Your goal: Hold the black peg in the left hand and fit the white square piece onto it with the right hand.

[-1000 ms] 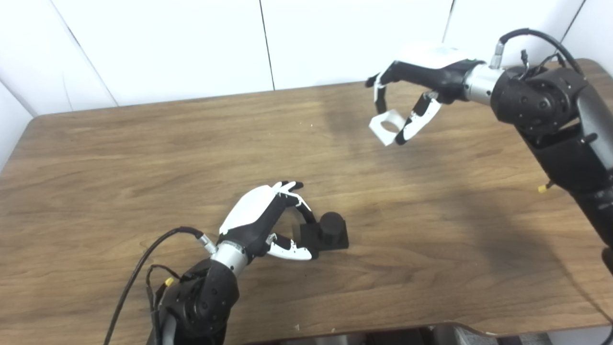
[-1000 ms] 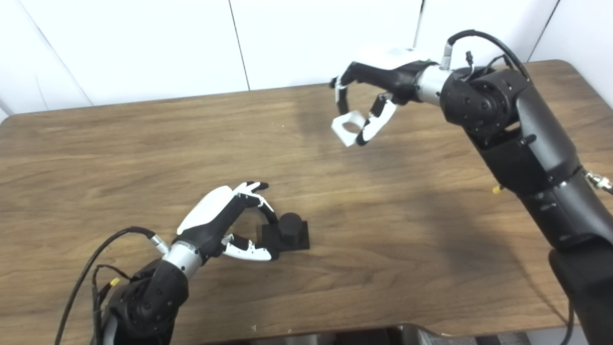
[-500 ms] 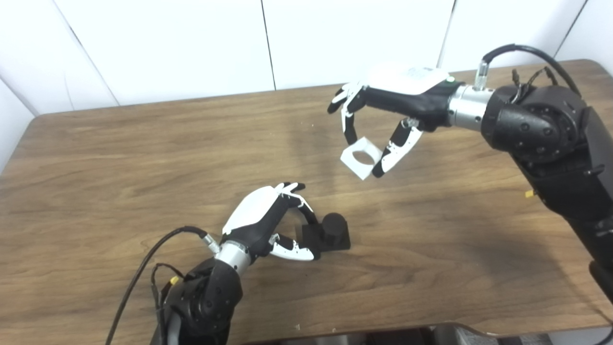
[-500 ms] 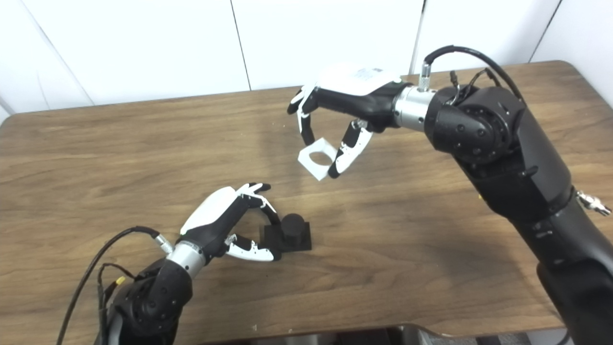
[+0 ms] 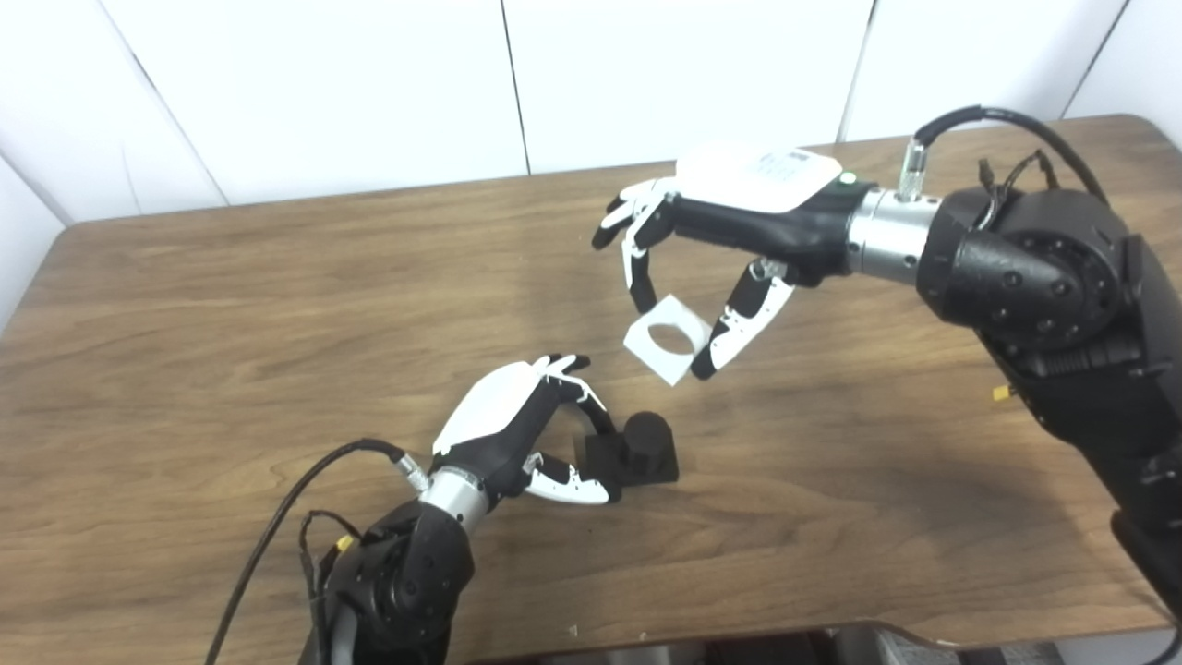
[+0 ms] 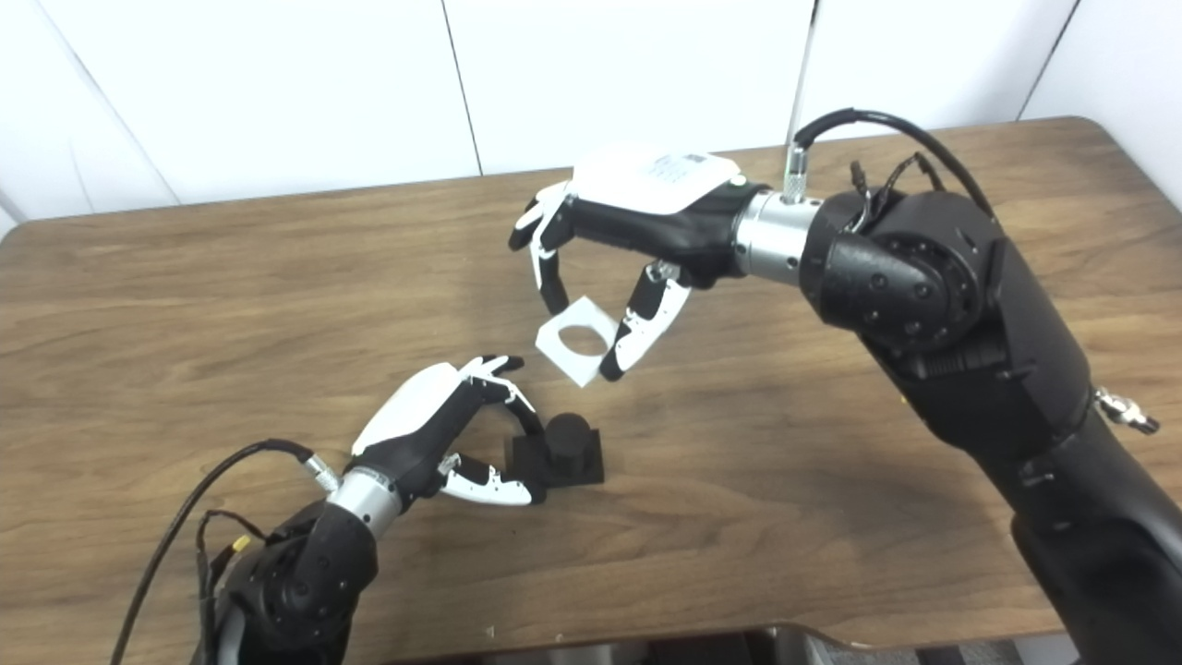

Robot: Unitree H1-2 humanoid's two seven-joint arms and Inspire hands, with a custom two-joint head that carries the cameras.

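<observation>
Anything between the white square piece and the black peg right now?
Nothing visible. The white square piece, held by the right hand, hangs above the black peg; the left hand grips the peg's base from the side.

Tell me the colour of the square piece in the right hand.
White, the square piece with a round hole; clearest in the left eye view.

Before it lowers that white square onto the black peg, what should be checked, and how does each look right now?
1. White square piece held in the right robot hand: ok.
2. Black peg steadied on the table by the left robot hand: ok.
3. Peg upright: ok.
4. Piece's hole lined up over the peg: not ok; it hangs up and away.
5. Piece level: not ok, tilted.
6. Left fingers clear of the peg top: ok.
</observation>
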